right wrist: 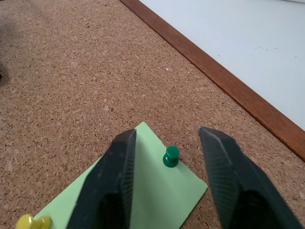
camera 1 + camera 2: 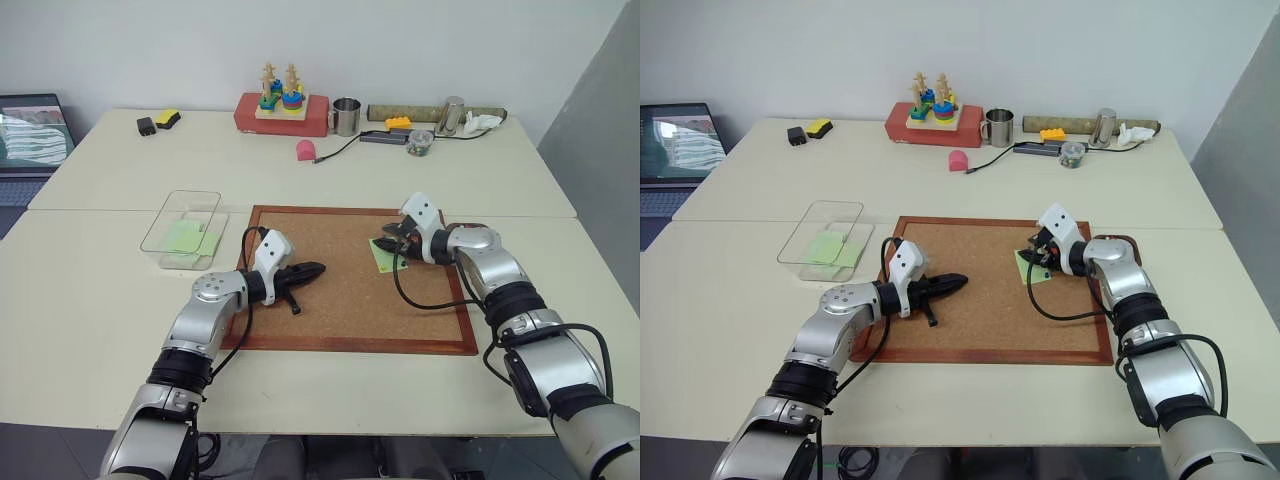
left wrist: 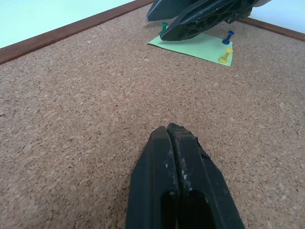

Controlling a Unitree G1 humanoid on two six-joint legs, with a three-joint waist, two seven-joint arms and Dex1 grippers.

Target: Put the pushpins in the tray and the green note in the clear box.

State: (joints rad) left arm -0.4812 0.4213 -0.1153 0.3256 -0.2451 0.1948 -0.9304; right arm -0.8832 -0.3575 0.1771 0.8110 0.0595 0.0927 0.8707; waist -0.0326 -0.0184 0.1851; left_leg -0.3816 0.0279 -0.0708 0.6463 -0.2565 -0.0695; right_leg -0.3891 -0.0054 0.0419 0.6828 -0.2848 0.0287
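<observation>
My right gripper point(image 1: 167, 183) is partly open and holds nothing; the green pin point(image 1: 170, 156) stands between its fingers, just ahead, upright on the green note point(image 1: 152, 200). My left gripper point(image 3: 177, 138) is shut, empty, farther away.

Your right end effector point(image 2: 390, 243) sits over the green note point(image 2: 384, 257) on the corkboard point(image 2: 350, 310); your left end effector point(image 2: 318, 269) hovers above the cork, left of the board's middle.

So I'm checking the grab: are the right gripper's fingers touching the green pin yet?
Apart. In the right wrist view the green pin stands in the green note with bare paper and cork between it and either finger of the right gripper.
</observation>
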